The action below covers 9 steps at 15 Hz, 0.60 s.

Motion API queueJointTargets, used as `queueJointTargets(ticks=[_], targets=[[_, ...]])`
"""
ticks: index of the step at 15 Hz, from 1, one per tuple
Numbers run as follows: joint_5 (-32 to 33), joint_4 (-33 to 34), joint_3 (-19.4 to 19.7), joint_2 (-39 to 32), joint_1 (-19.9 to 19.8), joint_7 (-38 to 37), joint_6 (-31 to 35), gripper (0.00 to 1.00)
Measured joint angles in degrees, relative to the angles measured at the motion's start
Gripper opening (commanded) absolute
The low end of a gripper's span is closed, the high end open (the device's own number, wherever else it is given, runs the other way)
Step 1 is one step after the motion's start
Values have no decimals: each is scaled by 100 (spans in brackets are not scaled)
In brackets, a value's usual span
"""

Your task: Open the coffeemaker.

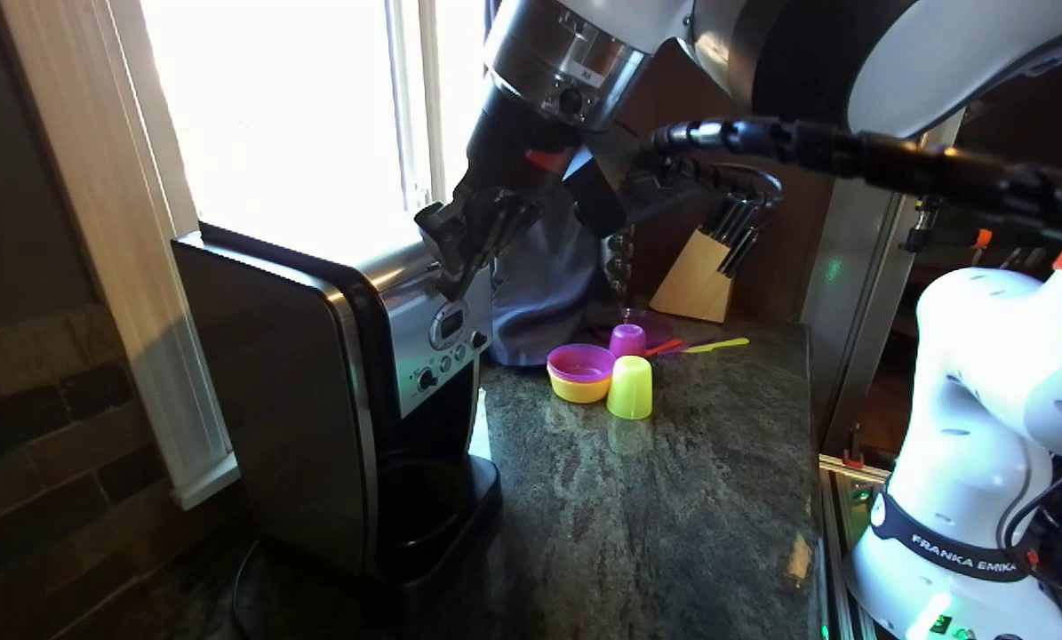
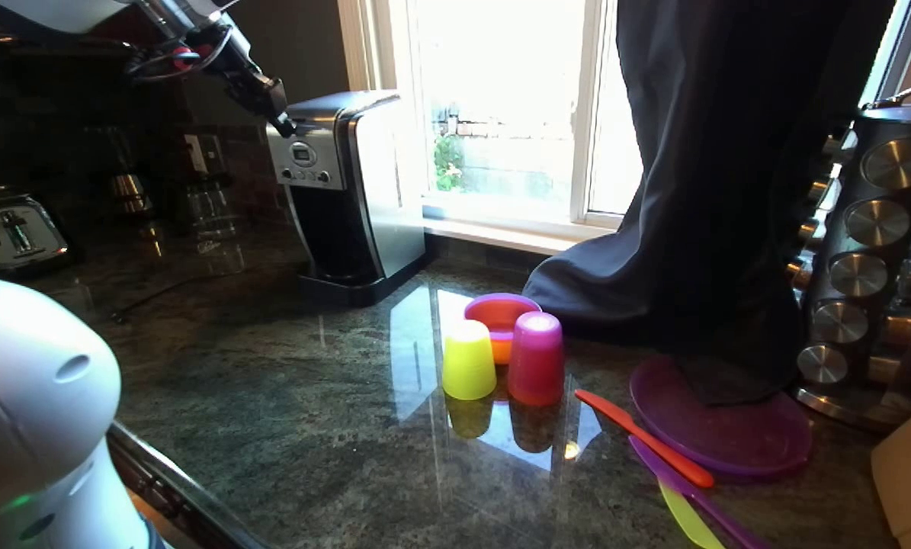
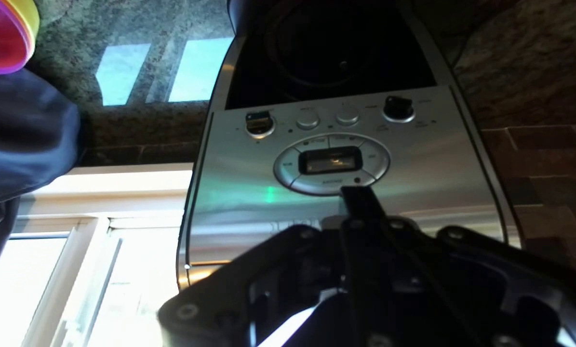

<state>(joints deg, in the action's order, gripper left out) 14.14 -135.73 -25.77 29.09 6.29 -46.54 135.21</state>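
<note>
The coffeemaker (image 1: 264,382) is a tall black boxy machine with a brushed-silver front panel of knobs, buttons and an oval display. It stands upright by the window in both exterior views (image 2: 379,183). Its top looks flat and down. In the wrist view its silver panel (image 3: 249,202) fills the middle. My gripper (image 1: 452,286) is shut and empty, pointing down at the upper front of the panel, just above the display. In an exterior view the fingertips (image 2: 289,128) are at the panel's upper edge; contact cannot be told. In the wrist view the closed fingertips (image 3: 362,197) overlap the display's edge.
A yellow-green cup (image 2: 469,362), a pink cup (image 2: 537,358) and stacked bowls (image 1: 581,369) stand on the counter (image 1: 655,516) beside the coffeemaker. A dark cloth (image 2: 699,229) hangs near the window. A knife block (image 1: 693,280), spice rack (image 2: 859,252), purple plate (image 2: 729,435) and toaster (image 2: 19,229) stand farther off.
</note>
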Motion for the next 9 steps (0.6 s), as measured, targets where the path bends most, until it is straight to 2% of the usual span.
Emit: queueJointTargets(ticks=[9], targets=[[741,11,-171,290,-212,-314,3,0]])
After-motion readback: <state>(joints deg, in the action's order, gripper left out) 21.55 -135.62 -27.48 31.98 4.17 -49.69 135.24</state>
